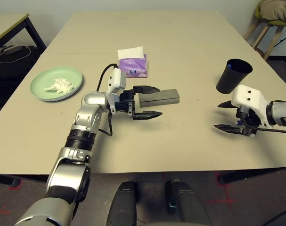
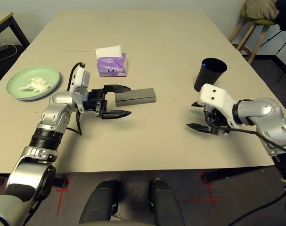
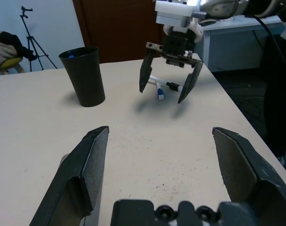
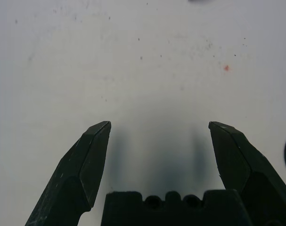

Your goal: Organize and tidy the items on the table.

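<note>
Hovering over a beige tabletop (image 1: 190,42), a humanoid robot's two arms reach out with every finger spread wide and nothing held. The left gripper (image 1: 145,101) points level across the surface, its black fingers held above and to one side of a grey-tan glasses case (image 1: 159,97) at the tabletop's centre. The right gripper (image 1: 229,116), at about 3 o'clock, tilts down over the tabletop, empty.

The case looks rigid and light, an oblong best taken across its narrow width near the middle, where the fingers would meet flat sides rather than rounded ends. A blue-white pen (image 3: 160,87) lies beneath the right gripper, slim and liable to roll; a pinch across the barrel at mid-length would suit it.

At roughly 2 o'clock stands a black cup (image 1: 233,76), upright, with something blue showing inside its rim; what it is cannot be made out. Tall and narrow at its base, it could tip if nudged. At 9 o'clock a pale green plate (image 1: 41,82) carries a crumpled white tissue (image 1: 61,85), soft and nearly weightless, easily crushed or dropped. Just beyond the case, at 12 o'clock, sits a purple tissue pack (image 1: 133,66) with a white sheet (image 1: 130,52) standing from its top.
</note>
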`<action>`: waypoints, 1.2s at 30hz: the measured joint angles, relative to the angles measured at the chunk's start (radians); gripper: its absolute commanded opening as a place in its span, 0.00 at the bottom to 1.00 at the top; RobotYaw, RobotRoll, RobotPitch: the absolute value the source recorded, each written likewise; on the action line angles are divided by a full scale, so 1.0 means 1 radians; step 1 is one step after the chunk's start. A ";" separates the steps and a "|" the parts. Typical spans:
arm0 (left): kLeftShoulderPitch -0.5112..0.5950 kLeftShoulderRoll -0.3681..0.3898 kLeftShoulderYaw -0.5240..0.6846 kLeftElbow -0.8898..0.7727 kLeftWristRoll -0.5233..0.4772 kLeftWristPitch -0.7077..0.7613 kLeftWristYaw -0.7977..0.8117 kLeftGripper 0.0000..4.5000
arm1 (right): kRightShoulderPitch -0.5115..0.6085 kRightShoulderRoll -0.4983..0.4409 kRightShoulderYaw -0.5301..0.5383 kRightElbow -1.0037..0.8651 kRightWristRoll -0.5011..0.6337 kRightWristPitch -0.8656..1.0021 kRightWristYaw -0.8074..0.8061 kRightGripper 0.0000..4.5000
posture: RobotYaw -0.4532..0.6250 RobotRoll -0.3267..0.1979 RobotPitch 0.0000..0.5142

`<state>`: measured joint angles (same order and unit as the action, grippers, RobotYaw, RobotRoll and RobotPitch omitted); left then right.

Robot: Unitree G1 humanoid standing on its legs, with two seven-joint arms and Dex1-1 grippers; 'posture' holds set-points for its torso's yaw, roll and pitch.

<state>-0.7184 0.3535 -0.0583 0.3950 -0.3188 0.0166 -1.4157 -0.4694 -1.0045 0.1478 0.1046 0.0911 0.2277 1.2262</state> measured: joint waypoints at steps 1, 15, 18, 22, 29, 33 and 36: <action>0.000 0.000 0.000 0.000 0.000 0.000 0.001 0.99 | -0.027 -0.002 0.010 0.024 -0.012 -0.019 0.030 1.00 | 0.52 0.62 0.23; 0.024 0.005 0.000 -0.027 -0.003 0.000 0.042 0.99 | -0.180 0.012 0.076 0.299 -0.129 -0.536 0.179 1.00 | 0.51 0.62 0.24; 0.024 0.004 0.000 -0.027 -0.003 -0.003 0.043 0.99 | -0.209 -0.001 0.076 0.347 -0.136 -0.615 0.193 1.00 | 0.50 0.62 0.25; 0.022 0.003 0.000 -0.021 -0.003 -0.006 0.043 0.99 | -0.221 -0.004 0.076 0.411 -0.163 -0.726 0.193 1.00 | 0.48 0.62 0.26; 0.012 -0.002 -0.001 -0.004 -0.004 -0.005 0.036 0.99 | -0.264 -0.042 0.076 0.548 -0.186 -0.923 0.215 1.00 | 0.45 0.62 0.27; 0.012 -0.001 -0.010 0.004 -0.003 -0.011 0.022 0.99 | -0.329 -0.074 0.081 0.630 -0.213 -0.993 0.242 1.00 | 0.44 0.62 0.28; 0.012 0.004 -0.035 0.018 0.008 -0.026 0.010 0.99 | -0.381 -0.082 0.092 0.669 -0.261 -1.028 0.237 1.00 | 0.43 0.62 0.29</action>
<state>-0.7060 0.3577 -0.0933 0.4129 -0.3112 -0.0090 -1.4056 -0.8505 -1.0862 0.2403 0.7737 -0.1694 -0.8008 1.4635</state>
